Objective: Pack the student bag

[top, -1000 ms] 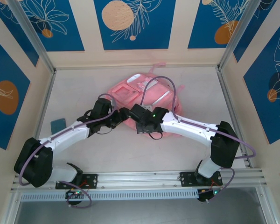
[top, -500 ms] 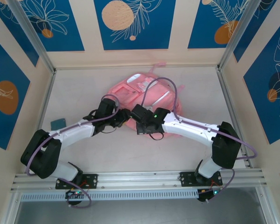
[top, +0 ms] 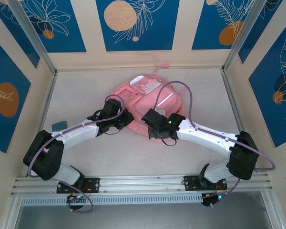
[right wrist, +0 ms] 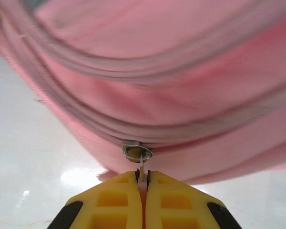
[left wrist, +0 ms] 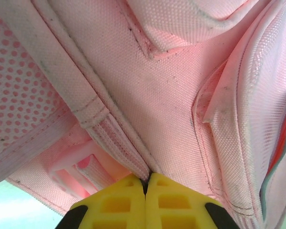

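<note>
Mid-table, toward the back wall: one large soft pink fabric backpack, which we judge limp and light and best taken by seams and pulls. Left gripper is pinched tight on one stitched pink seam. Right gripper is clamped on one small metal zipper pull. One flat teal card lies well apart.

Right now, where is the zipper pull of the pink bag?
In the right wrist view the zipper pull sits low at the centre, on the near edge of the pink bag, pinched by the right gripper well above the table.
</note>
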